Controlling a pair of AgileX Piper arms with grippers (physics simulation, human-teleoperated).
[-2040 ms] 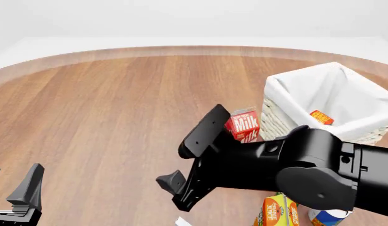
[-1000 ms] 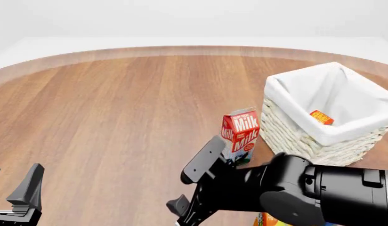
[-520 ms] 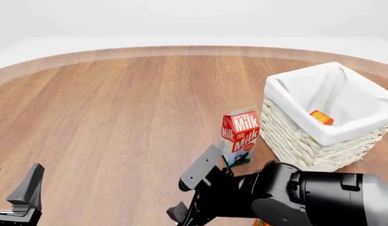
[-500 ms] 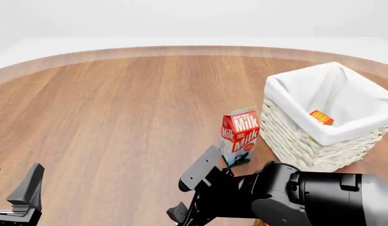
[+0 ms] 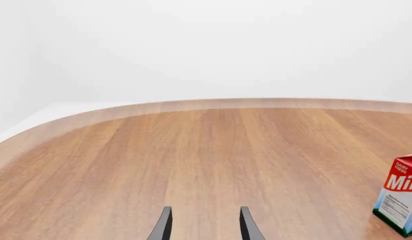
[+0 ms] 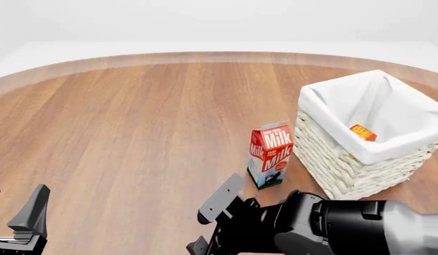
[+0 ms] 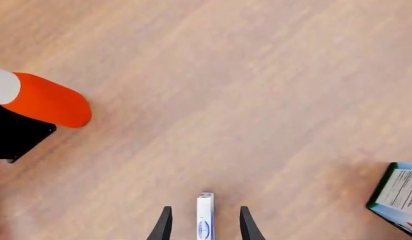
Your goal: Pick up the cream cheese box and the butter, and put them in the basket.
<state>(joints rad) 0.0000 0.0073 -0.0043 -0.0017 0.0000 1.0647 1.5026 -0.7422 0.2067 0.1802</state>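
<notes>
Standing on the wooden table (image 6: 134, 122) in the front view: a milk carton (image 6: 270, 154), upright, just left of the basket (image 6: 333, 159), which sat at the right. Inside the basket, against the white lining, lay the butter (image 6: 363, 132), only an orange corner showing. The right gripper (image 6: 208, 223) was at the near edge, left of and nearer than the milk carton, its fingers spread apart and empty. The left gripper (image 6: 20, 223) was at the near left corner; how far it was open could not be told here.

Left wrist view: the left gripper (image 5: 204, 225) had its two finger tips parted, nothing between them, over bare table; the milk carton (image 5: 401, 200) was at the frame's edge.

Right wrist view: the right gripper (image 7: 204, 225) pointed down at the table, fingers apart, with the cream cheese box (image 7: 204, 217), a narrow white edge, between them, not clearly gripped. The milk carton (image 7: 399, 192) was partly seen, and an orange and white rounded object (image 7: 42, 100) lay well apart.
</notes>
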